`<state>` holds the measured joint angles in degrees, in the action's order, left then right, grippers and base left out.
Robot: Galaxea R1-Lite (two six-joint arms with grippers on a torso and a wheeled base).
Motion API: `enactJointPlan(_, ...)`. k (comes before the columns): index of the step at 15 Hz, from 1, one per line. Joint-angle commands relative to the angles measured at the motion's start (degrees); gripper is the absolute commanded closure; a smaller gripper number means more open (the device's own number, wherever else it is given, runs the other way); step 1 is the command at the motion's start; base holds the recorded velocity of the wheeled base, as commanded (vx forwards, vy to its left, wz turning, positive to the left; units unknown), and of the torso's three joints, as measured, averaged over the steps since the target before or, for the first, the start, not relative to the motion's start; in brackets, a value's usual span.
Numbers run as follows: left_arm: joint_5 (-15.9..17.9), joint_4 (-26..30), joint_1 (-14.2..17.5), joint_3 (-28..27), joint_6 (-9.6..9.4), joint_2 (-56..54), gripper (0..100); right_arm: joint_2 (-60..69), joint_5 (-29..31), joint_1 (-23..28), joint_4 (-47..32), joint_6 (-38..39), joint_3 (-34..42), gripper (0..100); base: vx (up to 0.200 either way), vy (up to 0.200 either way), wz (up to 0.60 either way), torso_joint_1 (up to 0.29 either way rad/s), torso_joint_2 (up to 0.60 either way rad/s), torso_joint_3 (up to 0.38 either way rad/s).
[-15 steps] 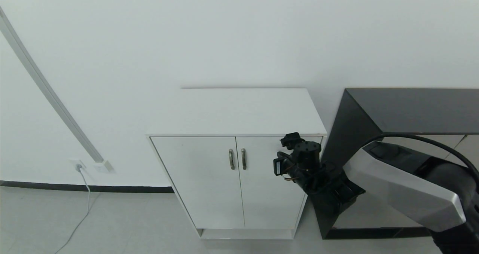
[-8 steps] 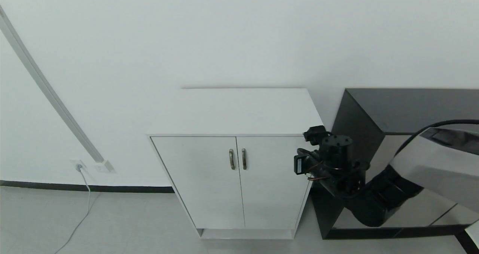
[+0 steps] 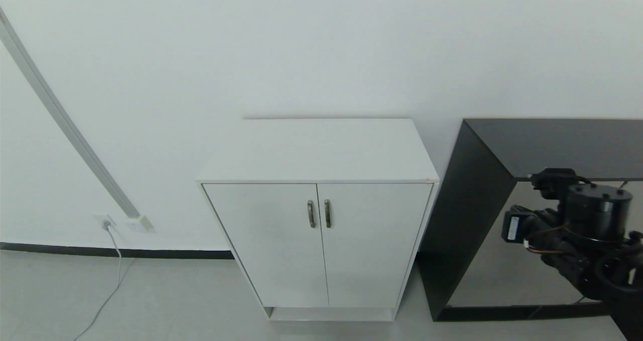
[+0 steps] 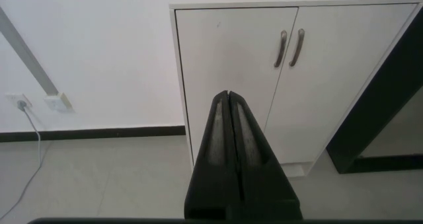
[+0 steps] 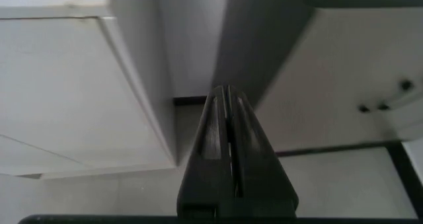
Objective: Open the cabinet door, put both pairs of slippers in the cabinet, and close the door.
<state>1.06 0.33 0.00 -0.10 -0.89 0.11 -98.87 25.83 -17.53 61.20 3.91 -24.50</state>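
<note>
The white cabinet (image 3: pixel 317 150) stands against the wall with both doors closed and flush. Its two metal handles (image 3: pixel 319 214) meet at the middle seam. The left wrist view faces the cabinet (image 4: pixel 231 52) and its handles (image 4: pixel 290 47) from a distance. My left gripper (image 4: pixel 228 95) is shut with nothing in it, low and short of the left door. My right arm's wrist (image 3: pixel 582 215) hangs to the right of the cabinet, before the black unit. My right gripper (image 5: pixel 228 92) is shut and empty, level with the gap between the cabinet's side wall (image 5: pixel 66 85) and the black panel (image 5: pixel 264 45).
A black unit (image 3: pixel 542 145) with a reflective front stands right beside the cabinet. A wall socket (image 3: pixel 105 224) with a grey cable (image 3: pixel 113 286) is on the left, beneath a slanted white conduit (image 3: pixel 65 120). Bare grey floor lies before the cabinet.
My right arm has swung to the right, from in front of the cabinet's right door to in front of the black unit. The cabinet doors stay closed.
</note>
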Motion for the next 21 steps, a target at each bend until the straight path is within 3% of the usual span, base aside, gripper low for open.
enactJointPlan(1, 0.0, 0.0, 0.0, 0.0, 0.01, 0.0, 100, 14.1, -1.0, 2.1, 0.1, -1.3, 11.1, 100, 0.000, 0.000, 0.00, 0.000, 0.00, 0.000)
enactJointPlan(7, 0.0, 0.0, 0.0, 0.0, 0.10, 0.0, 100, 27.1, -1.1, 2.3, -2.0, -1.0, 24.5, 100, 0.000, 0.000, 0.00, 0.000, 0.00, 0.000)
enactJointPlan(9, 0.0, 0.0, 0.0, 0.0, 0.19, 0.0, 100, 34.4, -1.9, 2.6, -12.1, 3.2, 24.5, 100, 0.000, 0.000, 0.00, 0.000, 0.00, 0.000)
enactJointPlan(14, 0.0, 0.0, 0.0, 0.0, 0.19, 0.0, 100, 61.4, -11.5, 3.0, -44.0, 2.2, 24.5, 100, 0.000, 0.000, 0.00, 0.000, 0.00, 0.000)
enactJointPlan(18, 0.0, 0.0, 0.0, 0.0, 0.19, 0.0, 100, 73.4, -17.9, 2.9, -56.8, -0.5, 24.5, 100, 0.000, 0.000, 0.00, 0.000, 0.00, 0.000)
enactJointPlan(21, 0.1, 0.0, 0.0, 0.0, 0.19, 0.0, 100, 78.0, -21.0, 2.4, -59.6, -1.4, 24.4, 100, 0.000, 0.000, 0.00, 0.000, 0.00, 0.000)
